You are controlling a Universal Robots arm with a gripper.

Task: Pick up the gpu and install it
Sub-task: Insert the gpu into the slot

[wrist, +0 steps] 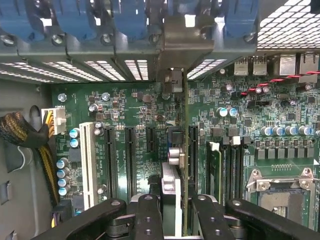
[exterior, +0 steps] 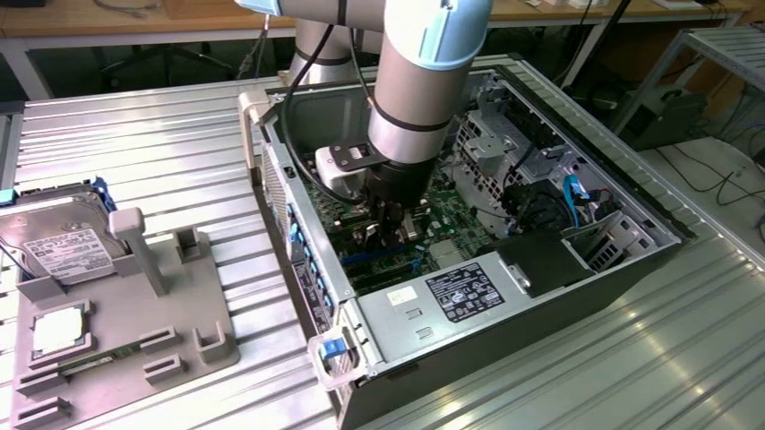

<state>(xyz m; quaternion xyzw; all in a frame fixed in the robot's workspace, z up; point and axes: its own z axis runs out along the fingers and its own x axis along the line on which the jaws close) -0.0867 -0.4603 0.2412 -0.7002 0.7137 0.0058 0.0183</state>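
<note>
Above one green motherboard (wrist: pixel 125 100), two fingers (wrist: pixel 148 215) clamp one gpu (wrist: pixel 172 220).

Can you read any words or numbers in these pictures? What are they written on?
No text can be read for sure.
Black label on the power supply: print too blurred.
White label on the hard drive: too blurred.
White lettering on the motherboard: too small.
</note>
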